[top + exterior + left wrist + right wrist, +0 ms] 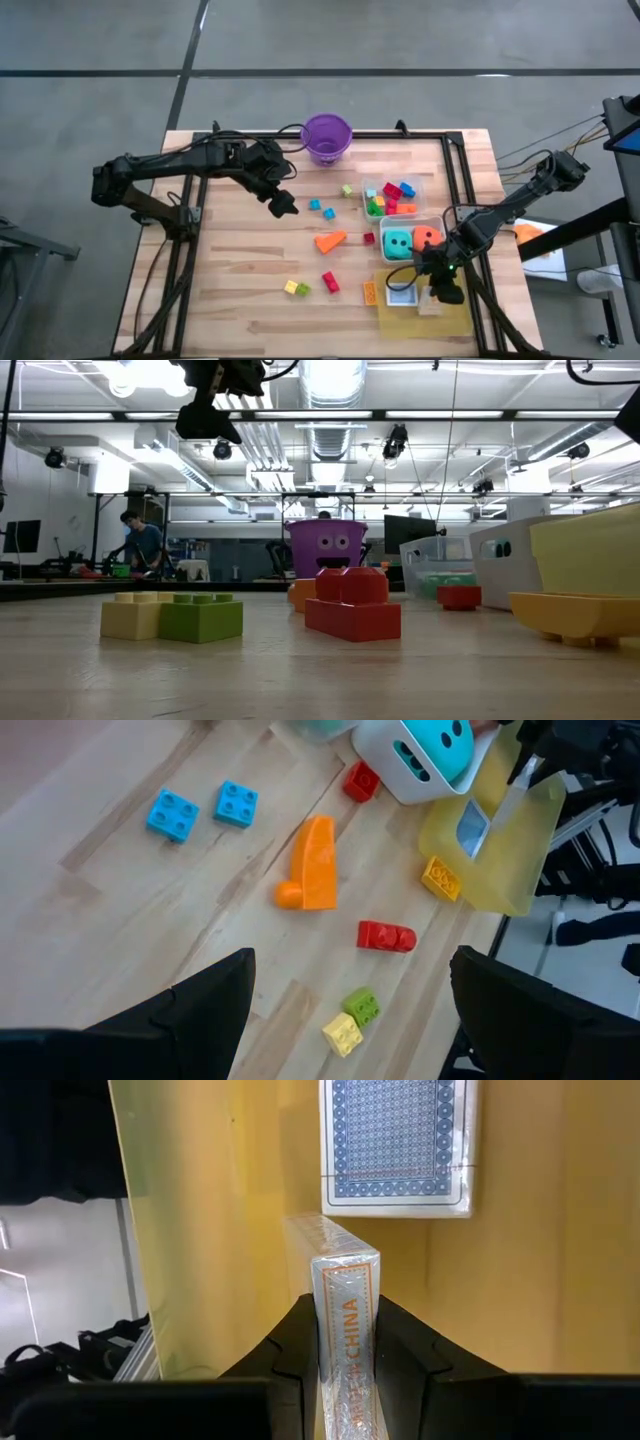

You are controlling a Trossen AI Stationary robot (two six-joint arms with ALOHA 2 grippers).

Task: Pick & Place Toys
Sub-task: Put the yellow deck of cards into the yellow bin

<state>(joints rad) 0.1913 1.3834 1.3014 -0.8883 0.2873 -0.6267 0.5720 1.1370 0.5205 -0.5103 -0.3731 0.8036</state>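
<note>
Toys lie scattered on the wooden table: two blue blocks [172, 815], an orange wedge [315, 865], a red block [386, 936] and a yellow-and-green pair [352, 1020]. My left gripper [283, 205] hangs open above the table's middle, over none of them. My right gripper [440, 290] is over the yellow tray [520, 1280] at the near right, shut on a wrapped card pack [345, 1295]. A second pack [398, 1145], blue back up, lies flat on the tray just left of it. My right gripper pinches the card pack by its two broad faces, at the end nearest the wrist [347, 1370], between its two fingers [295, 1345]. The fingers slant down and lie along the pack. The pack stands on edge over the tray; I cannot tell whether it touches the tray.
A clear tub and a white tub stand beside the tray: one [392, 195] with several small blocks, one [410, 242] with a teal die and an orange die. A purple bucket [326, 135] stands at the far edge. A yellow block [441, 878] sits at the tray's corner.
</note>
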